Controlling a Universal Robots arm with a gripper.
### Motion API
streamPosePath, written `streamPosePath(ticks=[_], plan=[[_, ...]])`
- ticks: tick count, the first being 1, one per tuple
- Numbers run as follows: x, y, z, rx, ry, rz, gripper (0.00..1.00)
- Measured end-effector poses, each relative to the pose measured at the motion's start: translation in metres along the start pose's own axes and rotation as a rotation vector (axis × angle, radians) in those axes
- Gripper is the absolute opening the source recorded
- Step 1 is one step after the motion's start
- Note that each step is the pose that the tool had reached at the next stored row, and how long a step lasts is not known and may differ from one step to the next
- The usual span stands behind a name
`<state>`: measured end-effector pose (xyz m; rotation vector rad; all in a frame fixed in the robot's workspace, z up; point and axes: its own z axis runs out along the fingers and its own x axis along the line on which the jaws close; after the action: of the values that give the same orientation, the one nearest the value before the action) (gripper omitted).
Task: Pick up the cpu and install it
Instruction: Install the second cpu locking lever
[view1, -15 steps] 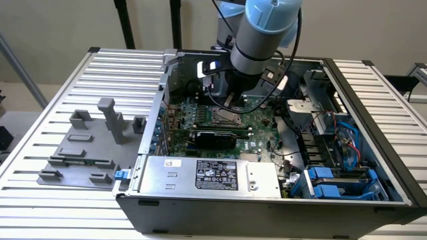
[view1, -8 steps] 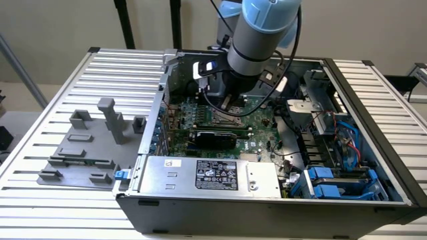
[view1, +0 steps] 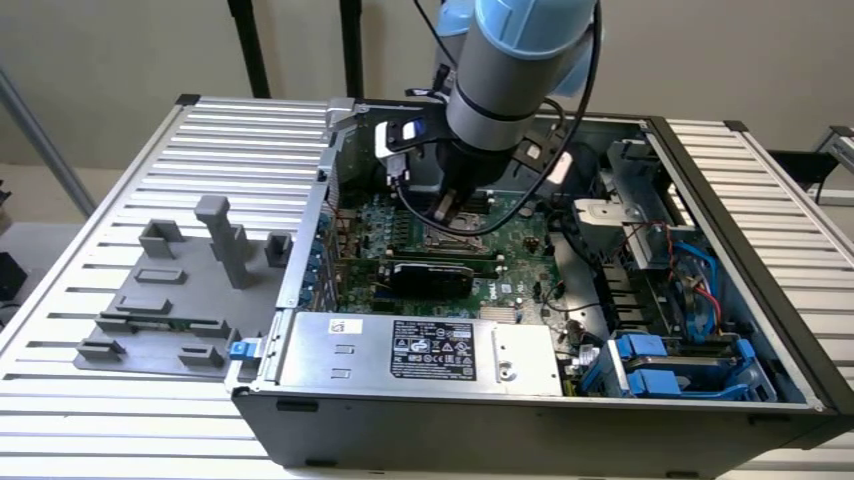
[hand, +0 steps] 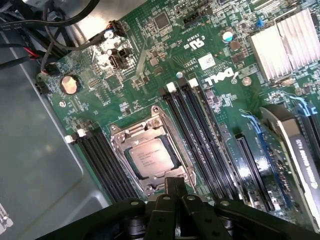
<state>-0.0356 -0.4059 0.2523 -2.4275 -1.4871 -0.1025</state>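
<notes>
The cpu (hand: 150, 158), a silvery square chip with printed text, lies flat inside the metal-framed socket (hand: 121, 134) on the green motherboard (hand: 165, 55). My gripper (hand: 173, 189) is just beside the socket's edge, its two dark fingers pressed together and shut with nothing between them. In the exterior view the arm reaches down into the open computer case, with the gripper (view1: 461, 203) low over the socket (view1: 466, 220) in the middle of the board.
Black memory slots (hand: 200, 135) flank the socket on both sides. A finned heatsink (hand: 282, 42) and an expansion card (hand: 295, 145) sit nearby. Loose cables (view1: 567, 215) hang by the arm. Grey fixture blocks (view1: 174, 300) stand at the exterior view's left, outside the case.
</notes>
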Motion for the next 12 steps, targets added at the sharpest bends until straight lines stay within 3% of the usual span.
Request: streamPosePath(ticks=[12], plan=[[-0.013, -0.0158, -0.0022, -0.0001, 0.0001, 0.0, 0.11]])
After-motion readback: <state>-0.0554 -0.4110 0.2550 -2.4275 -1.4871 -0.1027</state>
